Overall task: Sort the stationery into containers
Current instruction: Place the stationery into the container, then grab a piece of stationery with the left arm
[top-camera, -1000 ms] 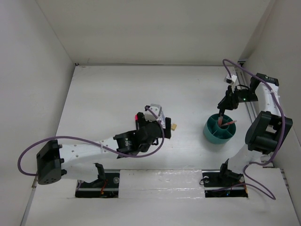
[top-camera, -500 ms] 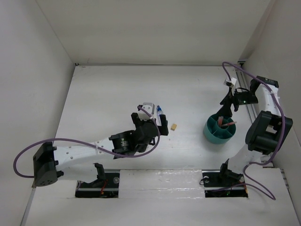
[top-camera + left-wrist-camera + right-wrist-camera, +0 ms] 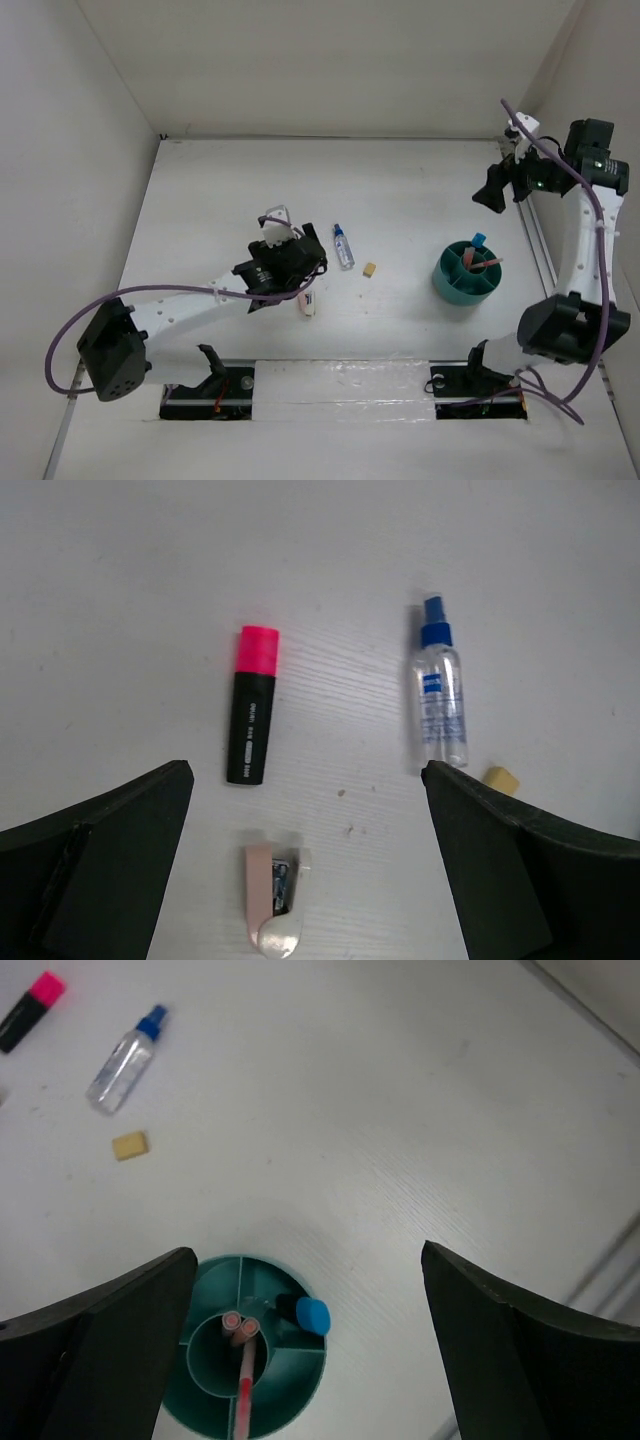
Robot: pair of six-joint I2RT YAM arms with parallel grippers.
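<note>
Left wrist view: my left gripper (image 3: 305,780) looks down at a slant, jaws spread wide and holding nothing. Between them, on the white table (image 3: 120,580), lie a pink-capped highlighter (image 3: 250,715), a clear bottle (image 3: 441,705) with a blue cap, a tan eraser (image 3: 499,777) just beside the bottle's base, and a pinkish stapler (image 3: 272,898) nearest the camera. None of them touch. I judge the highlighter to be my next pick. Its barrel already runs lengthwise between my fingers, so I should slide sideways until it sits centred. Then I come down on mid-barrel and close across the narrow width, staying clear of the stapler near its black end.

Right wrist view: my right gripper (image 3: 307,1252), jaws fully apart and empty, hangs high over the teal organiser cup (image 3: 296,1360). Thin pink-orange pens (image 3: 240,1360) stand in its centre tube. A blue-capped highlighter (image 3: 312,1313) stands in an outer compartment.

Top view: the matte white table is boxed in by plain white walls (image 3: 330,60), with a metal rail (image 3: 538,250) along its right edge. The cup stands right of centre, well apart from the loose items. My left arm (image 3: 190,300) reaches across the middle and hides the pink-capped highlighter. My right arm (image 3: 580,230) is raised near the far right corner.
</note>
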